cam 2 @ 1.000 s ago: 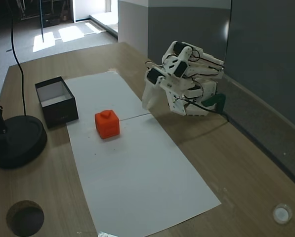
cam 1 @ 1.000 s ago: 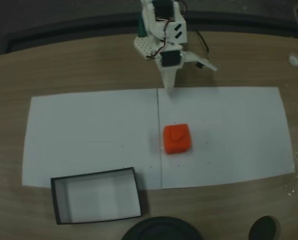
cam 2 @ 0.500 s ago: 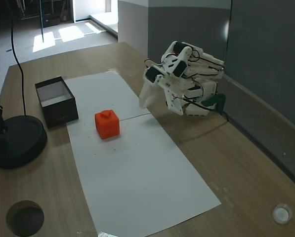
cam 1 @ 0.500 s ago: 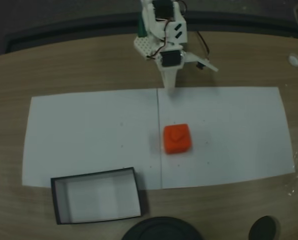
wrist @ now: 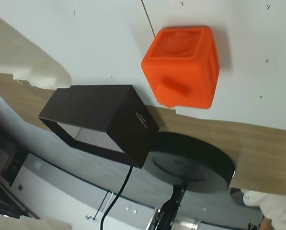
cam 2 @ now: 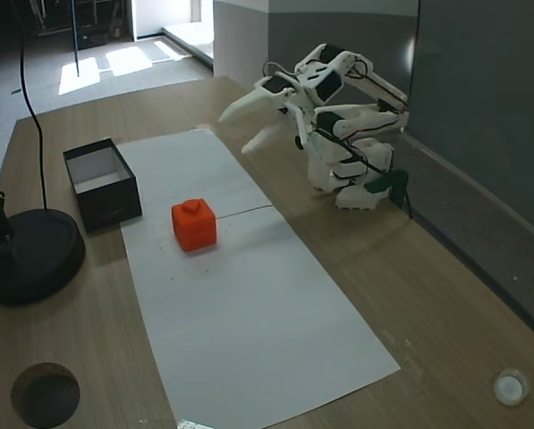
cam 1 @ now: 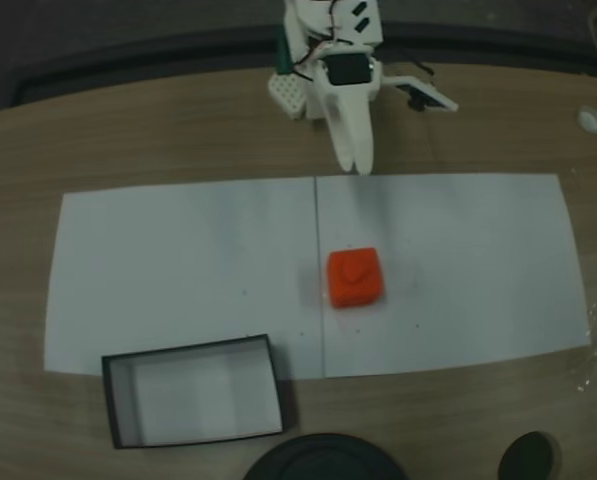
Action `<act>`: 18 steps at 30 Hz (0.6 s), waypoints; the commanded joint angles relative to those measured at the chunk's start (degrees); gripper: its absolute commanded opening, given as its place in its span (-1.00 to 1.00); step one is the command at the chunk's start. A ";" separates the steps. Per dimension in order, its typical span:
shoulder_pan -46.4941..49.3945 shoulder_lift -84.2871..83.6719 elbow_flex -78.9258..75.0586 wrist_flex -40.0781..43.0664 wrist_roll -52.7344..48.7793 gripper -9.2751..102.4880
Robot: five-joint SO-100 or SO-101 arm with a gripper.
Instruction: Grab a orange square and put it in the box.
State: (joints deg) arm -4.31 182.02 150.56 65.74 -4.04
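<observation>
Paper (cam 1: 178, 270) covers the wooden table (cam 1: 158, 130), and the orange square (cam 1: 355, 277) sits on it near the middle seam, untouched. Off the sheet's corner stands the box (cam 1: 194, 391), well apart from the square. Raised above the far edge, the gripper (cam 2: 238, 130) has its 2 fingers parted and holds nothing.

The table (cam 2: 445, 295) is brown wood. A big white sheet of paper (cam 2: 240, 304) lies flat on it. The orange square (cam 2: 193, 223) sits on the paper, near a thin line drawn across the sheet. The box (cam 2: 103, 180) stands on the wood just beside the paper's edge. A round black base (cam 2: 29, 259) rests on the wood near the box. The table has a round hole (cam 2: 45, 395) and a small white cap (cam 2: 510, 387).
</observation>
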 commanded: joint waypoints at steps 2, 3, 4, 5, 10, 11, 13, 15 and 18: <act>-1.85 -16.00 -11.60 -0.97 0.09 -0.25; -2.20 -20.74 -13.71 -0.97 0.09 -0.21; -2.81 -25.66 -15.91 -0.97 0.09 -0.18; -3.34 -30.59 -18.28 -0.97 0.09 -0.16; -3.69 -54.05 -30.85 -0.97 0.00 -0.14; -3.43 -58.10 -33.31 -0.97 0.00 -0.14; -3.25 -64.95 -37.53 -0.97 0.00 -0.14; -3.25 -71.02 -40.78 -0.97 0.18 -0.14; -3.08 -77.52 -44.12 -0.97 0.26 -0.14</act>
State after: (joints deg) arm -7.91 106.61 112.06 65.39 -4.04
